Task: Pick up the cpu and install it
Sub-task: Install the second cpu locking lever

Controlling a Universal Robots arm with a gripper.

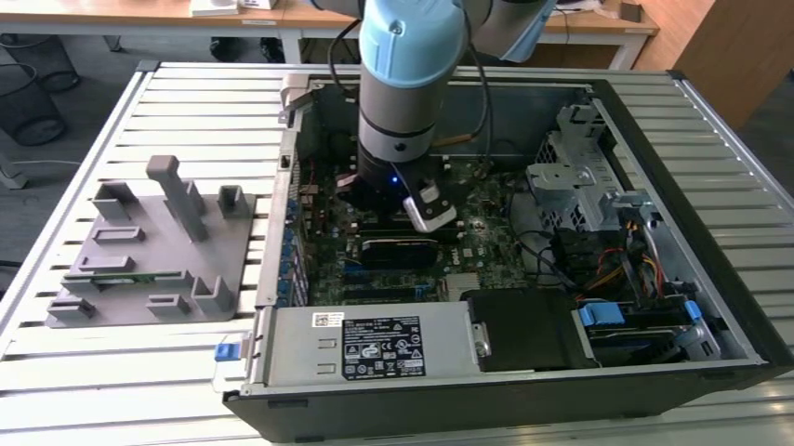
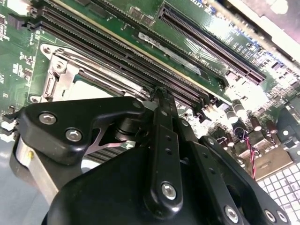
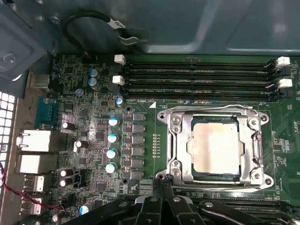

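Gripper above the socket, cpu already seated in it

The gripper [image 3: 161,187] has its fingers pinched together on nothing, just beside the socket frame [image 3: 174,140]; the cpu [image 3: 216,146] lies flat inside that frame on the motherboard [image 3: 93,131]. Judging from this, a low sideways drift could catch the frame or the memory slots [image 3: 197,79].
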